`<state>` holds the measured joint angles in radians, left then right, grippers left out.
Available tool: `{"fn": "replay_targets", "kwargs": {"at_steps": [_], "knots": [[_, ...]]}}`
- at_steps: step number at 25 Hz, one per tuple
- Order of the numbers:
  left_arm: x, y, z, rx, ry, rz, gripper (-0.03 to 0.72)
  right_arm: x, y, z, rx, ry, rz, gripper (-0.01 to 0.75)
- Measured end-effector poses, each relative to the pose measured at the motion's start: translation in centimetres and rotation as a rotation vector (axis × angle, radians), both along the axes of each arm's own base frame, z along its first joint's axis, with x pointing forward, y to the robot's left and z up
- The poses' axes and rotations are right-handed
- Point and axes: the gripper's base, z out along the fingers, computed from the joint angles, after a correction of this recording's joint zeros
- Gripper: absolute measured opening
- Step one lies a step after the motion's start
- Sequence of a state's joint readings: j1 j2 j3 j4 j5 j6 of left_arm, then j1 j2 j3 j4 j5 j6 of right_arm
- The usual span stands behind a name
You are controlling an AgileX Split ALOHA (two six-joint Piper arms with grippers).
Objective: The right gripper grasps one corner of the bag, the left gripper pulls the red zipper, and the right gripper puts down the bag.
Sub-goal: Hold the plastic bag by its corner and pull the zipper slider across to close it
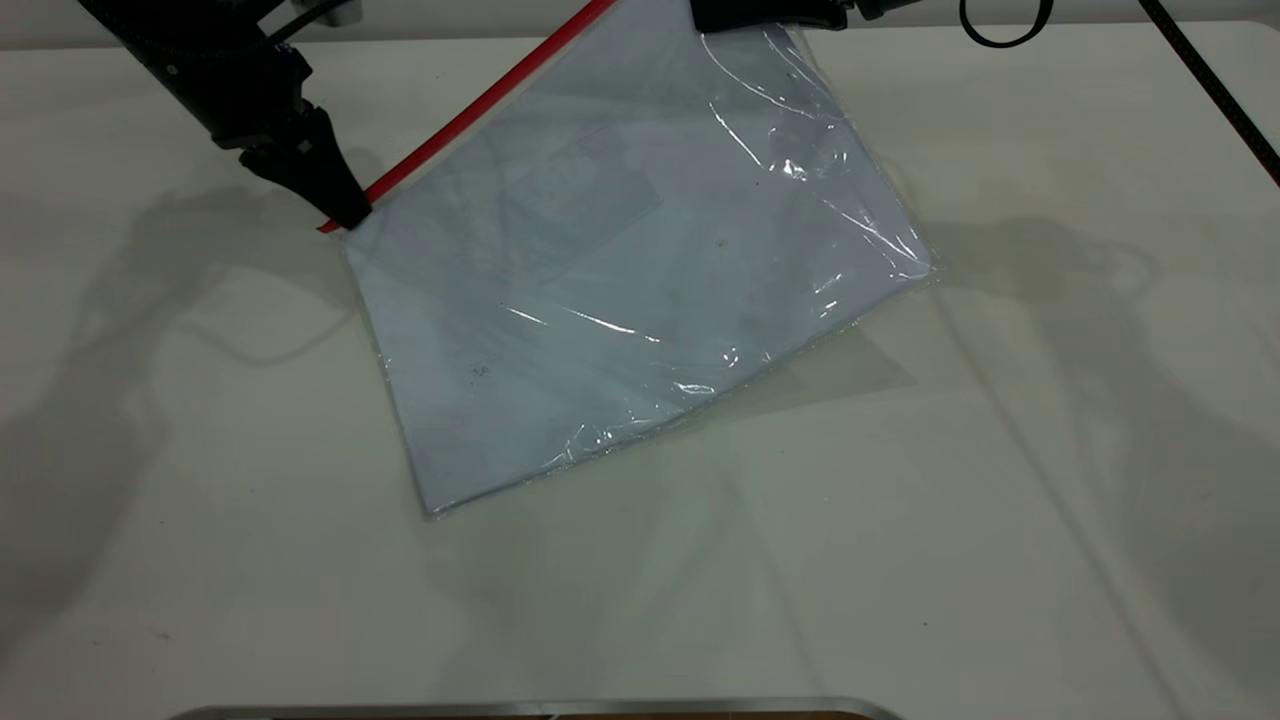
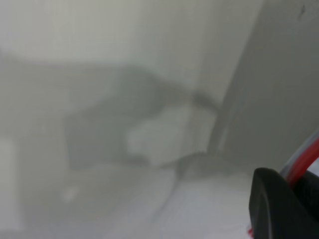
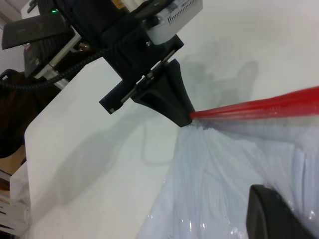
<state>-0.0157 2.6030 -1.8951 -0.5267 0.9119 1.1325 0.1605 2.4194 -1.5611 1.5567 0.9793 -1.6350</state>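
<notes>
**Zipper pull at the end of its run**

The left gripper [image 1: 345, 212] is pinched onto the end of the red zipper [image 1: 480, 105], at about ten o'clock in the exterior view; the slider itself is probably hidden between its tips. From there the red strip runs up toward twelve o'clock, where the right gripper [image 1: 770, 12] appears to hold the corner of the bag [image 1: 640, 8], its tips closed there. The bag [image 1: 620, 290] hangs tilted between them, its lower edge resting on the tabletop [image 1: 1050, 500] near the centre. The risk now, I judge: further pulling could tear the slider off or yank the corner free.
</notes>
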Motion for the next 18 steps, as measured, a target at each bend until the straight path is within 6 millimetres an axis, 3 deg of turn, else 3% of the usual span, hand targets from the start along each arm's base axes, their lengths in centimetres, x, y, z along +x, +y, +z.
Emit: {"fn": "replay_targets", "kwargs": {"at_steps": [9,13,18], "knots": [[0.1,0.1,0.1,-0.026,0.013,0.052,0.106,0.1,-0.1,-0.1,-0.015,-0.006,-0.012,0.034],[0.6,-0.4,1.3,-0.136,0.002,0.133,0.255,0.5,-0.7,-0.8,-0.124,-0.032,-0.045,0.045],[1.3,-1.5,6.6,-0.29,-0.052,0.191,0.46,1.4,-2.1,-2.0,-0.32,-0.066,-0.151,0.116]]}}
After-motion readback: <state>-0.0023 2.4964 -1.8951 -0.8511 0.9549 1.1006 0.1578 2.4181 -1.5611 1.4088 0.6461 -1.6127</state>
